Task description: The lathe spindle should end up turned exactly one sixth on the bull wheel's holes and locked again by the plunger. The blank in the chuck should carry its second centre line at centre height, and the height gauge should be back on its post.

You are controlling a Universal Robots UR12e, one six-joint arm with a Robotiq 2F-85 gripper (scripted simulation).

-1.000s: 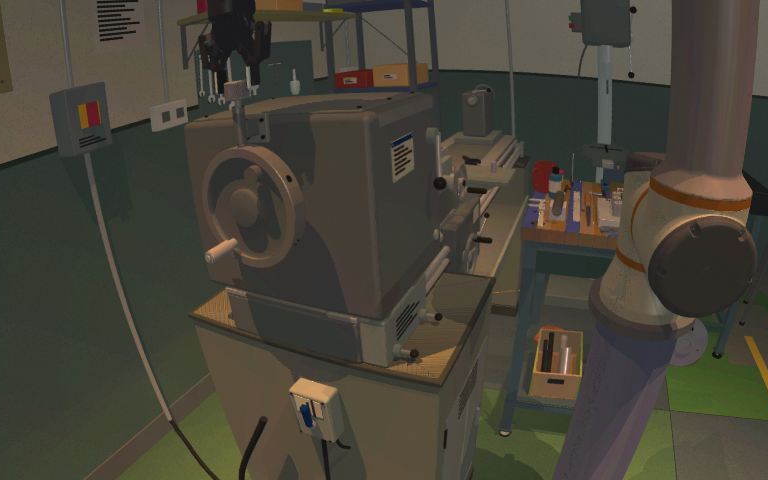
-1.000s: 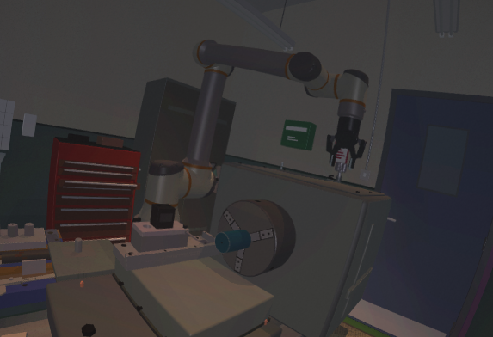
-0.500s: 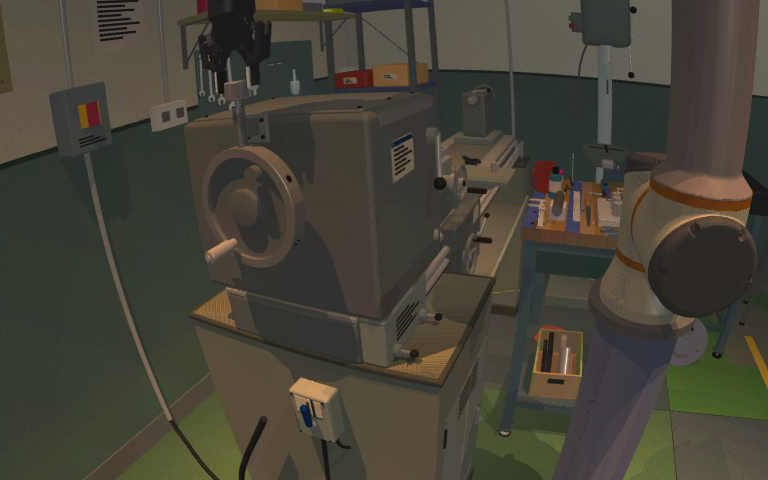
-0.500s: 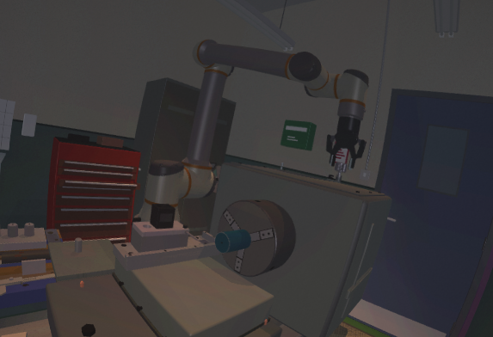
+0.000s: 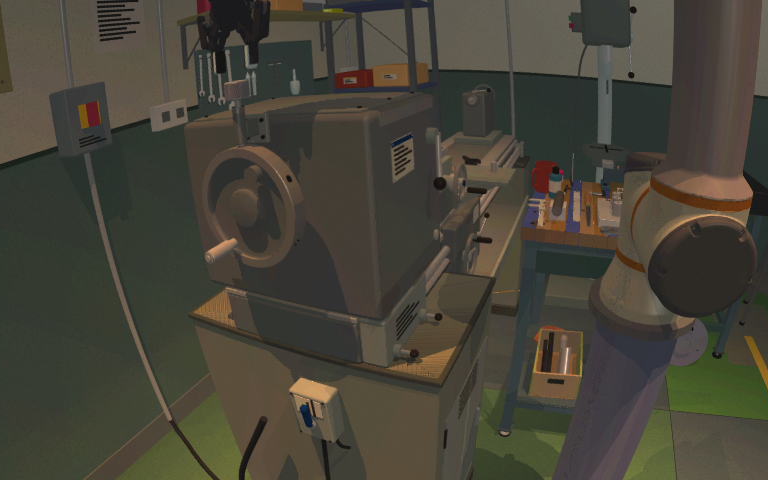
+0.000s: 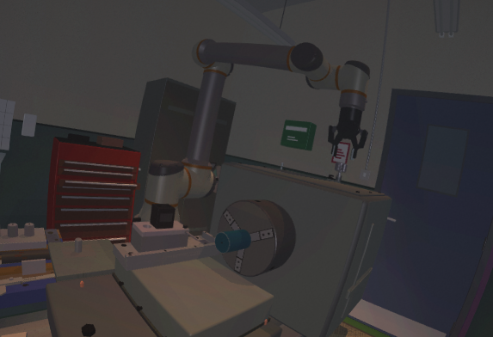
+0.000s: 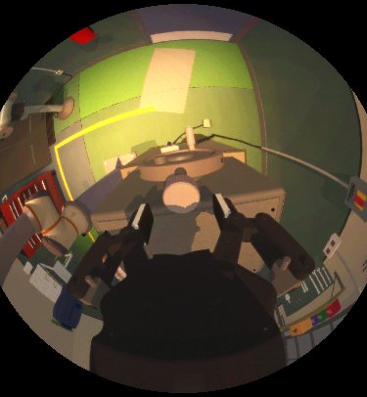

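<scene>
The bull wheel (image 5: 253, 205) on the headstock's outer end is partly hidden in the wrist camera (image 7: 180, 164) behind the plunger's knurled knob (image 7: 180, 192). The plunger (image 5: 237, 102) stands upright in its bracket above the wheel's rim, and my gripper (image 5: 233, 52) (image 6: 347, 147) (image 7: 180, 212) hangs open and empty just above its knob. The wheel carries holes around its rim and a pale crank handle (image 5: 220, 250) at lower left. At the other end the teal blank (image 6: 232, 240) sticks out of the three-jaw chuck (image 6: 254, 236). I cannot pick out the height gauge.
Behind the lathe hang a tool board (image 5: 245, 74) and shelving (image 5: 376, 41). A cluttered workbench (image 5: 573, 208) stands to the right, with my arm's base (image 5: 674, 256) in front. The carriage (image 6: 169, 245) sits close to the chuck. A red tool chest (image 6: 93, 189) stands beyond.
</scene>
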